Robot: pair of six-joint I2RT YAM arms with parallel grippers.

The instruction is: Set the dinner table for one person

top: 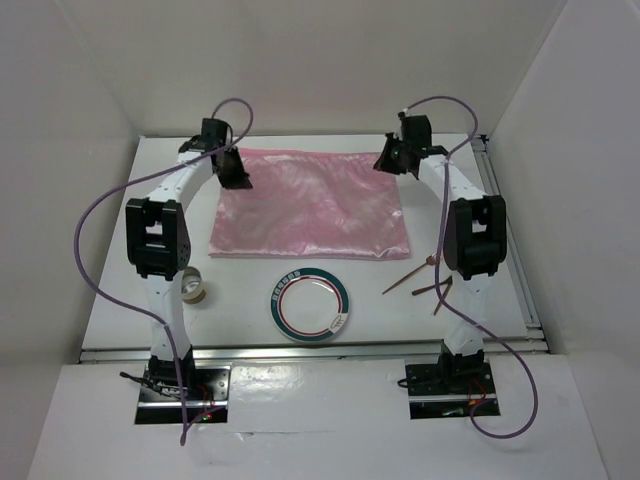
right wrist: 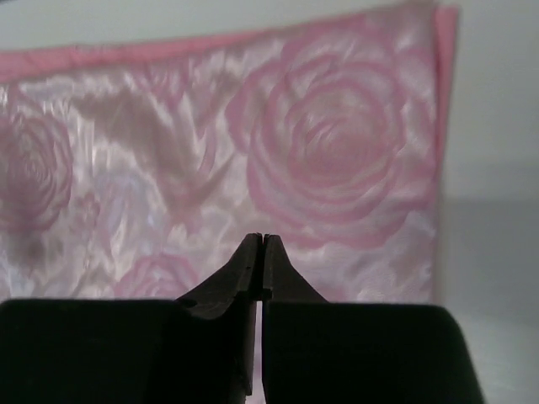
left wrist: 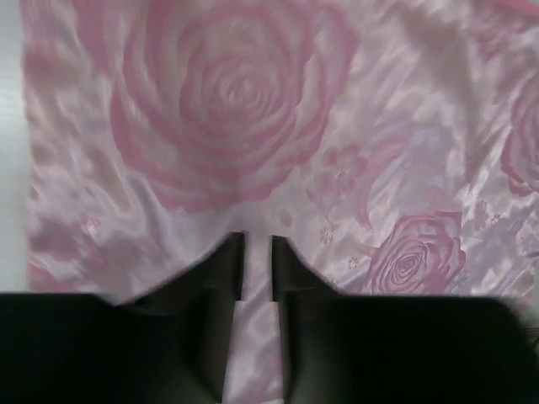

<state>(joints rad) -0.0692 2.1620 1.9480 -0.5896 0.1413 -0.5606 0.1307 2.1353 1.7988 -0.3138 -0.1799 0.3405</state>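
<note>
**Item 1 – L end effector** point(top: 236, 176) point(left wrist: 257, 246): over far-left part of pink cloth point(top: 310, 205). Fingers point(left wrist: 221, 269) parted by a narrow gap, i.e. slightly open. Cloth shows through the gap; grips nothing. Contact w/ cloth: none, held well above it.

**Item 2 – R end effector** point(top: 393, 160) point(right wrist: 263, 244): over far-right corner of cloth. Fingers point(right wrist: 244, 265) pressed tip to tip, closed, nothing between them. Contact w/ cloth: none.

**Item 3 – worktop** point(top: 240, 315): white, rectangular, metal rails on near + right edges. Carries items 4–7. Both arm bases sit at its near edge.

**Item 4 – pink cloth:** shiny, rose pattern, flat w/ light wrinkles. Centre-far area of worktop, spanning between the 2 end effectors.

**Item 5 – plate** point(top: 305, 303): round, white centre, green + red rings at rim. On near side of cloth, close but apart.

**Item 6 – tape roll** point(top: 194, 288): left of plate, beside L arm.

**Item 7 – thin brown sticks** point(top: 410, 277): loosely crossed, right of plate, beside R arm. Kind not readable.
</note>
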